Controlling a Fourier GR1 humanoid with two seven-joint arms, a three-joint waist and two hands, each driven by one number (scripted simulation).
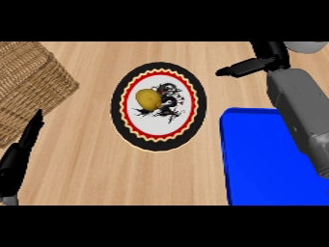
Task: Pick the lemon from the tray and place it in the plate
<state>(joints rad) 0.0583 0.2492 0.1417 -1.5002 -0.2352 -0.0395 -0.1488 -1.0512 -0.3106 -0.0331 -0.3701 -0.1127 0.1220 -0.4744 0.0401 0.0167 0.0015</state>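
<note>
A yellow lemon point(147, 99) lies on the round plate point(159, 137), left of its middle, over the black dragon pattern. The plate has a black rim and a red and yellow toothed ring. A blue tray point(267, 159) sits at the lower right with its bare floor showing. My right hand point(256, 65) hangs above the counter to the upper right of the plate, fingers straight and pointing left, holding nothing. Its grey forearm crosses over the tray. My left hand point(17, 157) rests at the lower left edge, fingers straight, pointing up.
A wicker basket point(17, 91) fills the upper left corner, close to my left hand. Bare wooden counter point(89, 164) lies between the basket, the plate and the tray.
</note>
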